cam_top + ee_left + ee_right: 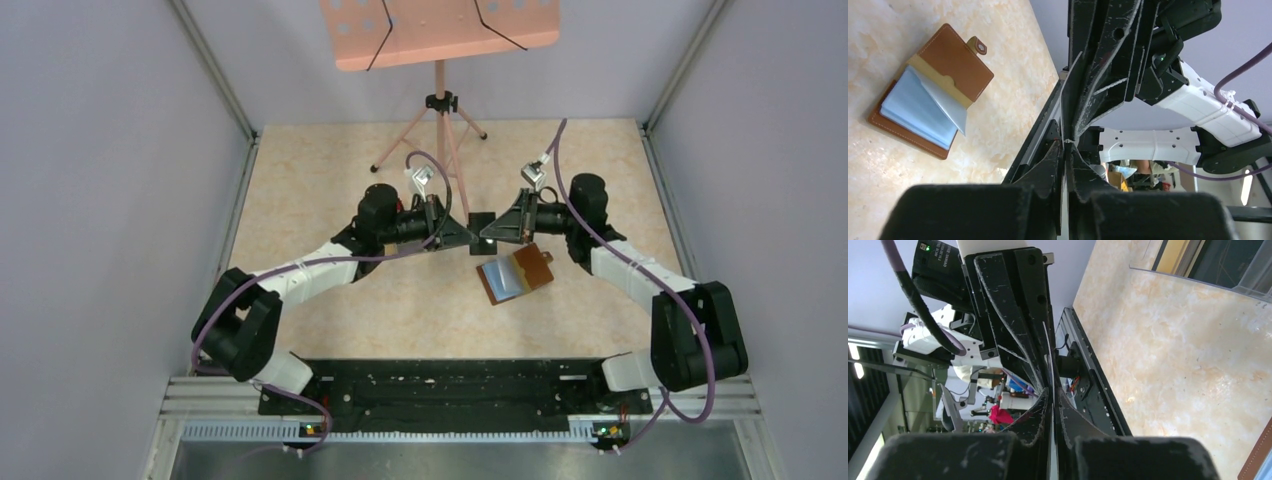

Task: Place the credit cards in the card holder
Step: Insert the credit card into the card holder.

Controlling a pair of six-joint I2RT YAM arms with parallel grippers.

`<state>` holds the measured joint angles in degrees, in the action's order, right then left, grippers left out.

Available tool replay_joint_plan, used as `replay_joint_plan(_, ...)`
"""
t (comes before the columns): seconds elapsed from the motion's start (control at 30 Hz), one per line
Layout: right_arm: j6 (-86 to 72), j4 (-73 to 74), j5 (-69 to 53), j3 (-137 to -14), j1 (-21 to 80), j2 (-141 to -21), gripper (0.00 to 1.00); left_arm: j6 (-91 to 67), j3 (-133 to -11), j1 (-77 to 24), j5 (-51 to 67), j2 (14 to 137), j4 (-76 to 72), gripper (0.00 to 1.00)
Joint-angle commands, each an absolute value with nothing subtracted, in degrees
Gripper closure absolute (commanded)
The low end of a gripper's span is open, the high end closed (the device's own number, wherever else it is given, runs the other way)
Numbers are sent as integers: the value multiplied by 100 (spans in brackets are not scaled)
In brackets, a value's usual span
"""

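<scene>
The card holder (515, 272) lies open on the table, brown leather with pale blue-clear inner sleeves; it also shows in the left wrist view (955, 60), and a corner of it shows in the right wrist view (1255, 460). A black credit card (481, 220) is held flat above the table, just behind the holder. My left gripper (468, 232) and right gripper (492, 232) meet tip to tip, each shut on one end of this card. The card shows as a thin edge in the left wrist view (1064, 117) and in the right wrist view (1048, 350). Other cards show in a clear tray at the top of the right wrist view.
A pink music stand's tripod legs (440, 140) stand on the far part of the table behind the grippers. Grey walls close in the left and right sides. A black rail (450, 385) runs along the near edge.
</scene>
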<state>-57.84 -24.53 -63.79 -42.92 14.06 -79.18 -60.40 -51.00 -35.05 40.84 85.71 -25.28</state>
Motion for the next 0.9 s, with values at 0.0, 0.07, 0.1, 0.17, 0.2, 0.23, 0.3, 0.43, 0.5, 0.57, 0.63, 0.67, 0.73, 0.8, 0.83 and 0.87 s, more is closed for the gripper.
replay_joint_plan(0.0, -5518, -2534, -6460, -4332, 1417, -7760, 100, -6153, -4907, -3620, 3919, 8375, -2878, 87)
replay_joint_plan(0.07, -5032, -1906, -6375, -4487, 1403, -7776, 100, -6150, -4849, -3615, 3831, 8376, -2792, 77)
replay_joint_plan(0.1, -4780, -1523, -6299, -4584, 1387, -7802, 100, -6133, -4836, -3615, 3759, 8372, -2663, 72)
replay_joint_plan(0.17, -4209, -679, -6079, -4804, 1316, -7872, 100, -6011, -4915, -3617, 3592, 8437, -2190, 65)
replay_joint_plan(0.2, -3932, -161, -5933, -4898, 1273, -7914, 100, -5924, -5002, -3613, 3533, 8511, -1857, 63)
replay_joint_plan(0.23, -3674, 285, -5762, -4988, 1234, -7956, 100, -5801, -5167, -3615, 3443, 8611, -1401, 62)
replay_joint_plan(0.3, -3095, 1161, -5279, -5211, 1213, -8081, 100, -5514, -5579, -3622, 3236, 8905, -355, 61)
replay_joint_plan(0.43, -2162, 2378, -4496, -5692, 1252, -8447, 100, -4745, -6549, -3667, 2852, 9640, 1494, 61)
replay_joint_plan(0.5, -1819, 2695, -4258, -5885, 1347, -8593, 100, -4438, -6908, -3726, 2707, 9909, 1940, 61)
replay_joint_plan(0.57, -1644, 2902, -4019, -6031, 1516, -8755, 100, -4155, -7220, -3791, 2652, 10161, 2275, 61)
replay_joint_plan(0.63, -1552, 3052, -3766, -6200, 1815, -8900, 100, -3870, -7564, -3857, 2602, 10451, 2695, 61)
replay_joint_plan(0.67, -1545, 3107, -3628, -6279, 1970, -8973, 100, -3762, -7711, -3893, 2569, 10565, 2860, 61)
replay_joint_plan(0.73, -1504, 3265, -3228, -6498, 2294, -9176, 100, -3615, -7898, -3935, 2512, 10700, 3085, 61)
replay_joint_plan(0.8, -1413, 3536, -2603, -6767, 2609, -9431, 100, -3542, -8003, -3937, 2478, 10763, 3180, 61)
replay_joint_plan(0.83, -1367, 3718, -2301, -6922, 2734, -9584, 100, -3497, -8073, -3937, 2463, 10803, 3220, 61)
replay_joint_plan(0.87, -1326, 3881, -2001, -7060, 2825, -9732, 100, -3464, -8103, -3937, 2464, 10821, 3239, 61)
